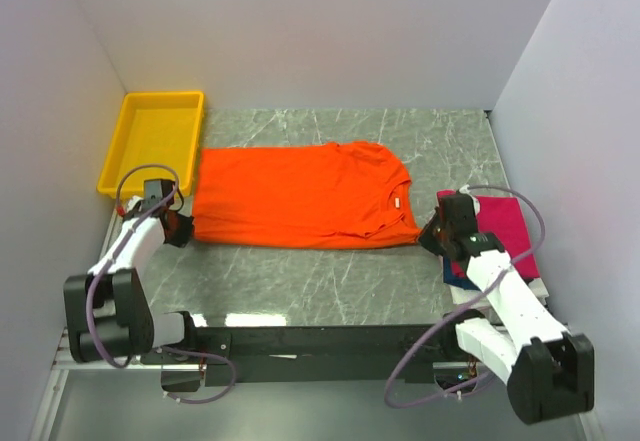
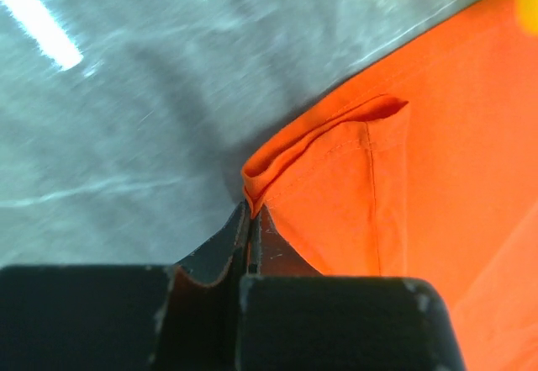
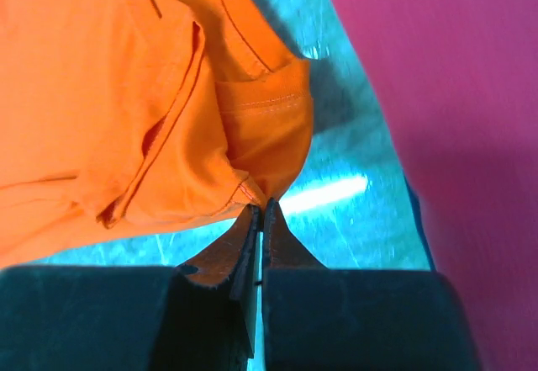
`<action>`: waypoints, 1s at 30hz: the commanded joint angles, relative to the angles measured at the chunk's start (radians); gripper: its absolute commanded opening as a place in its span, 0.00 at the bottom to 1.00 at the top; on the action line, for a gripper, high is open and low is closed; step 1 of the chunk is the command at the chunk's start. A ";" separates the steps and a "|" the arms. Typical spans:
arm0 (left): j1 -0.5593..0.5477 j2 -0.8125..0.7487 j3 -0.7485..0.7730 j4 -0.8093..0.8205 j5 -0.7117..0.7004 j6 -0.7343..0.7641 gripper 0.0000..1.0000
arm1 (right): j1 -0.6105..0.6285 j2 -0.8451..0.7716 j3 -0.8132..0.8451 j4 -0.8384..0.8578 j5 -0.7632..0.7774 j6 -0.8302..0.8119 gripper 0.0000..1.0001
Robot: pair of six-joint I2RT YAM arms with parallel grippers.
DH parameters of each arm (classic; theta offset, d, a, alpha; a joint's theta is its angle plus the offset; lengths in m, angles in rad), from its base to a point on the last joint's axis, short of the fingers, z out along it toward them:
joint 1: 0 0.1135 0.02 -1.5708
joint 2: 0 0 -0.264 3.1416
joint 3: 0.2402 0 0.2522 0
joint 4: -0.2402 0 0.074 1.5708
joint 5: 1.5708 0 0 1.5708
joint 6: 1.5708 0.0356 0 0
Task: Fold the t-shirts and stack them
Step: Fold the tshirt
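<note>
The orange shirt [image 1: 300, 196] lay flat on the table [image 1: 330, 291], likely soft, light, floppy, best taken by its corners. The left gripper [image 2: 250, 217] had its fingers pressed together on the hem corner at 8 o'clock; the right gripper [image 3: 261, 213] nipped the sleeve edge at 4 o'clock

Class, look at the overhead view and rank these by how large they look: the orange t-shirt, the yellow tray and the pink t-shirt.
1. orange t-shirt, clearly the largest
2. yellow tray
3. pink t-shirt, smallest as seen, though the right arm covers part of it, so its full size is unsure
</note>
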 commanded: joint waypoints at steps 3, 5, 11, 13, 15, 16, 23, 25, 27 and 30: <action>0.008 -0.139 -0.067 -0.071 -0.030 -0.010 0.01 | -0.009 -0.153 -0.056 -0.085 -0.031 0.049 0.00; 0.008 -0.178 -0.091 -0.082 -0.028 -0.017 0.01 | -0.007 -0.191 -0.066 -0.109 -0.061 0.058 0.02; 0.008 -0.237 -0.139 -0.088 0.002 -0.019 0.03 | -0.009 -0.312 -0.091 -0.175 -0.093 0.082 0.14; 0.011 -0.253 -0.141 -0.085 0.038 -0.004 0.17 | -0.010 -0.334 -0.096 -0.183 -0.102 0.086 0.43; 0.013 -0.271 -0.139 -0.072 0.074 0.024 0.34 | -0.009 -0.351 -0.090 -0.182 -0.097 0.079 0.53; 0.016 -0.291 -0.135 -0.070 0.084 0.035 0.52 | -0.007 -0.352 -0.085 -0.175 -0.094 0.070 0.59; 0.008 -0.386 -0.042 -0.015 0.194 0.165 0.65 | 0.135 -0.247 0.018 -0.128 0.020 0.076 0.63; -0.031 -0.391 -0.044 0.051 0.243 0.174 0.62 | 0.205 -0.184 0.032 -0.105 0.090 0.111 0.63; -0.187 -0.385 -0.035 0.094 0.208 0.165 0.61 | 0.281 -0.109 0.042 -0.056 0.122 0.133 0.62; -0.415 -0.292 0.000 0.169 0.157 0.147 0.61 | 0.312 -0.004 0.056 -0.004 0.180 0.141 0.53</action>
